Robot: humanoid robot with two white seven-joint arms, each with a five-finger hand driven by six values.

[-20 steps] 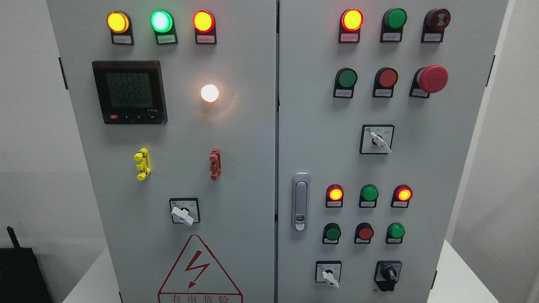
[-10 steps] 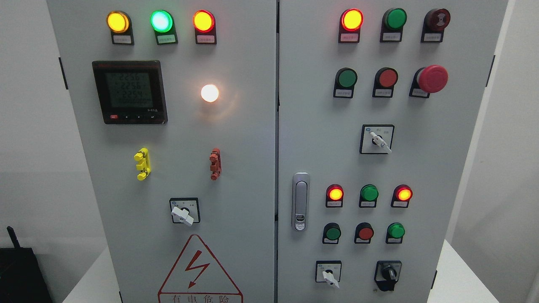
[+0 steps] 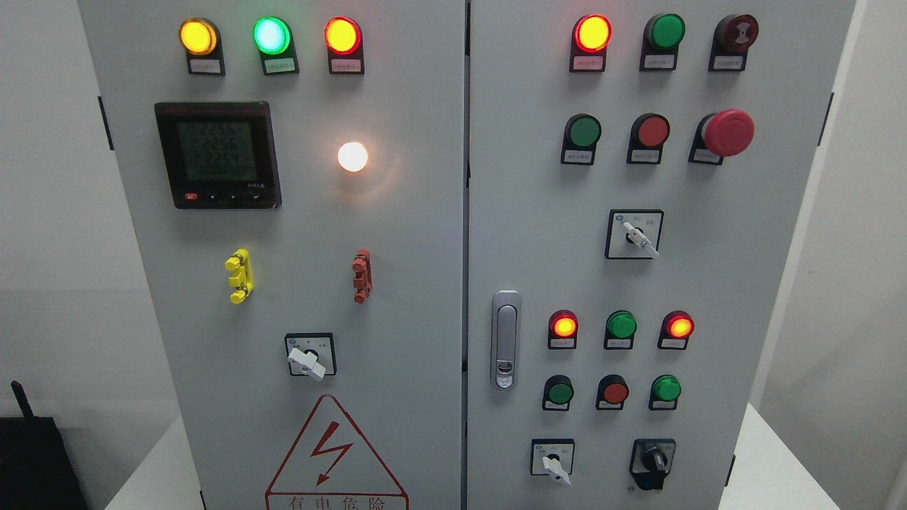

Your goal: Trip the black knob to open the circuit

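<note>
Black rotary knob (image 3: pixel 653 460) sits untouched at the grey cabinet's (image 3: pixel 538 212) lower right door; we see neither hand, so we cannot tell their fingers' state.

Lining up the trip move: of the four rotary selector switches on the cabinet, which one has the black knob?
The black knob sits at the bottom right of the right door. The other three selectors have white handles, including its left neighbour.

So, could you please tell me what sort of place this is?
Probably an electrical training or test room: a grey control cabinet with lit indicator lamps, a digital meter and a black knob.
</note>
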